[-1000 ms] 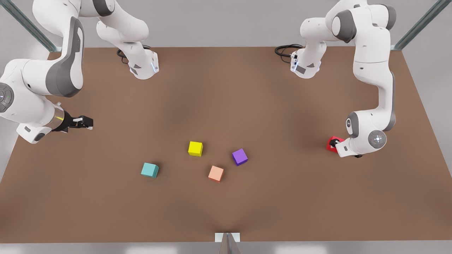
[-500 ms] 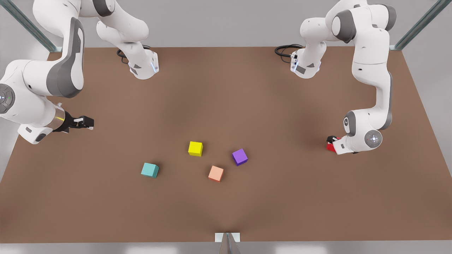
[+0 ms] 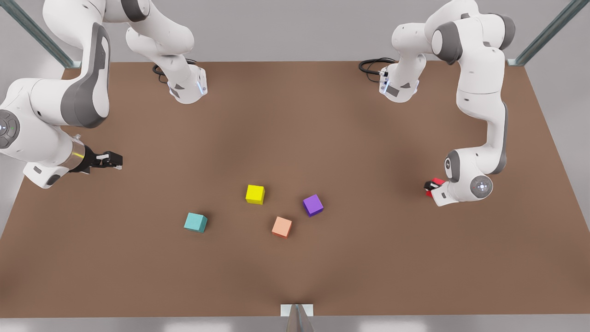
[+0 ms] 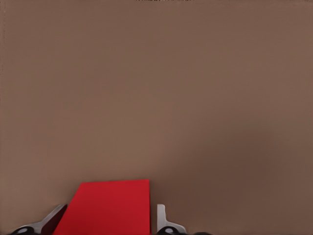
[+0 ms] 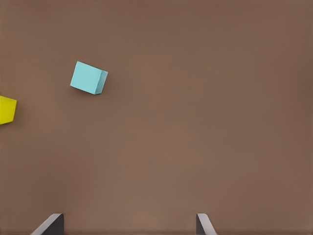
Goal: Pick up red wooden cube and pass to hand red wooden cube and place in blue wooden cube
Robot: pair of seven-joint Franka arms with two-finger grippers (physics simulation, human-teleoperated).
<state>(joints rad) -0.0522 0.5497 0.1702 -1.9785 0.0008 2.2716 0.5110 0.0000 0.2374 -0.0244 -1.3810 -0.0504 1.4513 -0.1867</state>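
Note:
The red wooden cube (image 3: 438, 181) lies on the brown table (image 3: 295, 115) at the front view's right, mostly hidden under my left arm's wrist. My left gripper (image 3: 432, 186) is down over it. In the left wrist view the red wooden cube (image 4: 110, 205) sits between the two fingers of the left gripper (image 4: 108, 219), which is still open around it. The blue wooden cube (image 3: 195, 222), teal in colour, rests toward the front view's left, and the right wrist view sees the blue wooden cube (image 5: 89, 78) too. My right gripper (image 3: 110, 160) hovers open at the far left with nothing between its fingers (image 5: 50, 224).
A yellow cube (image 3: 255, 194), a purple cube (image 3: 313, 205) and a salmon-orange cube (image 3: 281, 227) sit near the table's middle. The two arm bases (image 3: 186, 90) stand at the table's back edge, with metal frame posts (image 3: 548, 32) at the back corners.
My left arm's wrist has sunk lower over the red cube and shifted slightly toward the front view's left, covering more of it. The right arm has barely moved.

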